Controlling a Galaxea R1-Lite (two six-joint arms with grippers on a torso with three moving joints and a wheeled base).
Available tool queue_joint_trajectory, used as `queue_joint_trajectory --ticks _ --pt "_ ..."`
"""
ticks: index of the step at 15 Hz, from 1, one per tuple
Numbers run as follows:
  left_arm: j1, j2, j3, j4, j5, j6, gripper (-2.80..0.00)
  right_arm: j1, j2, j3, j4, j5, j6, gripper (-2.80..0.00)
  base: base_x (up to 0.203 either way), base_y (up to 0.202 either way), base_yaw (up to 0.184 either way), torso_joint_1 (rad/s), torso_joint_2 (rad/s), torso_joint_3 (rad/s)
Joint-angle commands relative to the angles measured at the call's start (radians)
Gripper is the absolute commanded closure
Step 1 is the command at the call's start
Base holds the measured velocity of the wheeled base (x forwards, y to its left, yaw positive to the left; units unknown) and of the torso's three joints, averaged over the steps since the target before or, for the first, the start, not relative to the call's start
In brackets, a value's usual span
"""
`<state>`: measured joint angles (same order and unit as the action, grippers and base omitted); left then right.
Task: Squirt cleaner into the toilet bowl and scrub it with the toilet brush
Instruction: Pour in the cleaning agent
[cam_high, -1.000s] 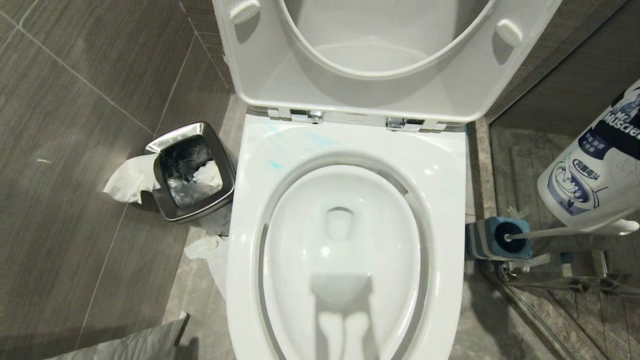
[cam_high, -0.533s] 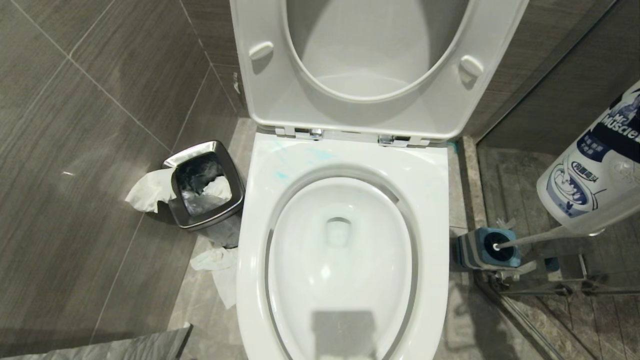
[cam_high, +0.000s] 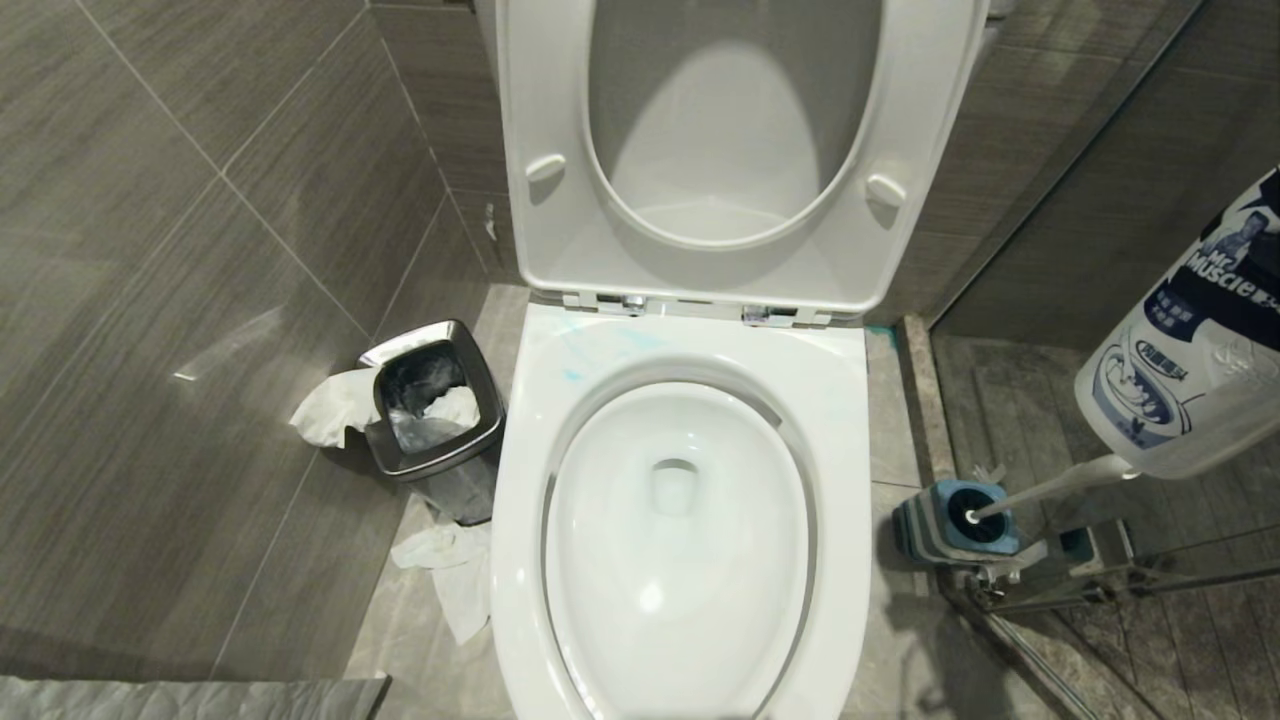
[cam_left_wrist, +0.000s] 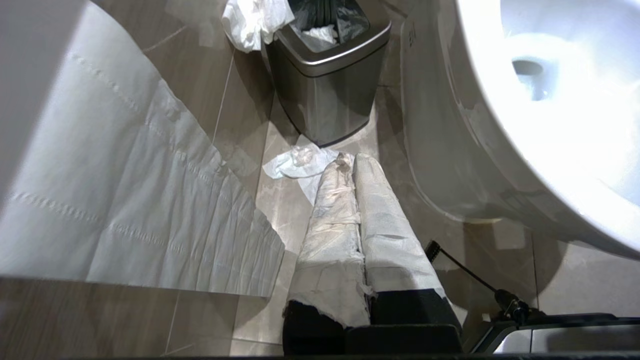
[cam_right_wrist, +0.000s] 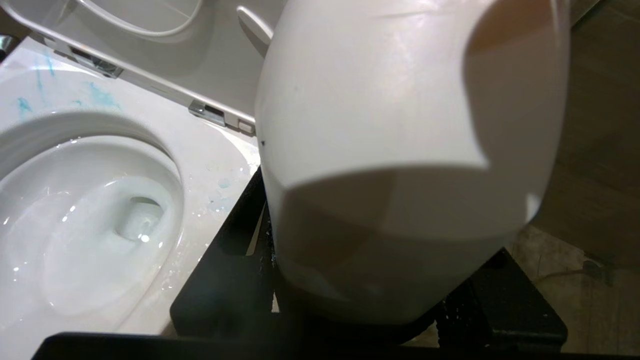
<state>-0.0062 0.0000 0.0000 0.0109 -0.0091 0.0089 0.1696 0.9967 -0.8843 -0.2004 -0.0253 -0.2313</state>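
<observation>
The toilet bowl (cam_high: 850, 420) stands in the middle of the head view, its seat and lid raised against the wall. Faint blue streaks mark the rim at the back left. The cleaner (cam_high: 1190, 370), a white bottle with a dark label band, hangs tilted at the right edge, above the toilet brush (cam_high: 1050, 487). The brush rests in its blue-and-grey holder (cam_high: 955, 520). My right gripper (cam_right_wrist: 380, 280) is shut on the cleaner (cam_right_wrist: 400, 125), a black finger on each side of it, beside the bowl (cam_right_wrist: 90, 225). My left gripper (cam_left_wrist: 350, 160) is shut, its fingers wrapped in white paper, low beside the toilet's base.
A square steel bin (cam_high: 432, 410) with tissue hanging from it stands left of the toilet. More crumpled tissue (cam_high: 450, 570) lies on the floor. A glass partition frame (cam_high: 1100, 590) runs along the right. A sheet of white paper (cam_left_wrist: 125, 200) hangs near the left gripper.
The head camera has tilted up: the whole scene slid down and shrank, showing more of the raised lid. The cleaner keeps its place at the right edge.
</observation>
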Motion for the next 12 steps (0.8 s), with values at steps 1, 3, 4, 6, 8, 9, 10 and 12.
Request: queue_joint_trajectory --ticks 1,3,4,6,8,9,10,12 --pt "0.0 0.0 0.0 0.0 0.0 -0.003 0.0 0.005 0.029 -0.005 -0.003 0.001 -0.006 0.0 0.0 0.0 0.0 -0.009 0.0 0.157" --pt "0.0 0.0 0.0 0.0 0.0 -0.003 0.0 0.034 0.05 -0.007 -0.004 -0.003 -0.045 0.0 0.0 0.0 0.0 0.002 0.0 0.066" --pt "0.0 0.001 0.0 0.0 0.0 -0.003 0.0 0.047 0.065 -0.004 -0.004 -0.016 -0.092 0.0 0.0 0.0 0.0 0.0 0.0 0.0" --pt "-0.001 0.001 0.0 0.0 0.0 -0.003 0.0 0.114 0.11 -0.005 -0.013 -0.079 -0.149 0.0 0.0 0.0 0.0 0.0 0.0 0.0" --pt "0.0 0.0 0.0 0.0 0.0 -0.003 0.0 0.238 0.165 -0.017 -0.045 -0.195 -0.16 0.0 0.0 0.0 0.0 0.0 0.0 0.0" --pt "0.0 0.0 0.0 0.0 0.0 -0.003 0.0 0.298 0.214 -0.023 -0.092 -0.274 -0.162 0.0 0.0 0.0 0.0 0.0 0.0 0.0" --pt "0.0 0.001 0.0 0.0 0.0 -0.003 0.0 0.342 0.259 -0.03 -0.149 -0.338 -0.163 0.0 0.0 0.0 0.0 0.0 0.0 0.0" --pt "0.0 0.0 0.0 0.0 0.0 -0.003 0.0 0.432 0.35 -0.06 -0.24 -0.449 -0.163 0.0 0.0 0.0 0.0 0.0 0.0 0.0"
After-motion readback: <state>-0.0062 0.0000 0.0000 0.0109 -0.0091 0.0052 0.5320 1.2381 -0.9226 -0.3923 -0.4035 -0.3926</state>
